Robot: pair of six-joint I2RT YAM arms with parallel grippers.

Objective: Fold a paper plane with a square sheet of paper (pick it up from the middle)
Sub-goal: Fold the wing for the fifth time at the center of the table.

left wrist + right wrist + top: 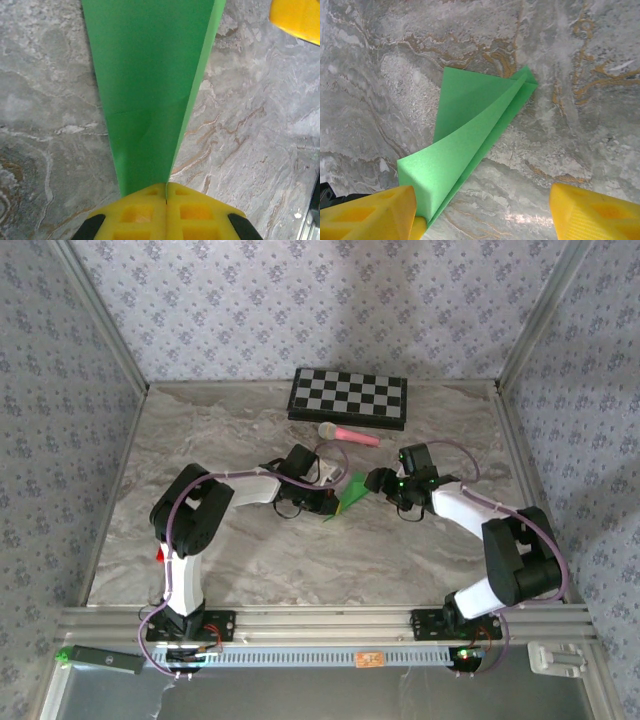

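The square sheet of paper (350, 493) is bright green and folded lengthwise into a slim, pointed plane shape, held just above the marble table between the two arms. My left gripper (335, 502) is shut on its narrow end, yellow fingers (135, 212) pressed together over the fold (166, 189). From there the paper (150, 75) widens away from that grip. My right gripper (482, 215) stands open beside the paper (470, 130). The paper's folded edge is near the right gripper's left finger (370, 215), while the right finger (595, 212) is well clear. One of those fingers (297, 20) also appears in the left wrist view.
A black-and-white checkered board (348, 397) lies at the back of the table. A pink-handled microphone (350, 434) lies just in front of it, close behind both grippers. Patterned walls close in the left, right and back. A metal rail (330, 620) runs along the near edge.
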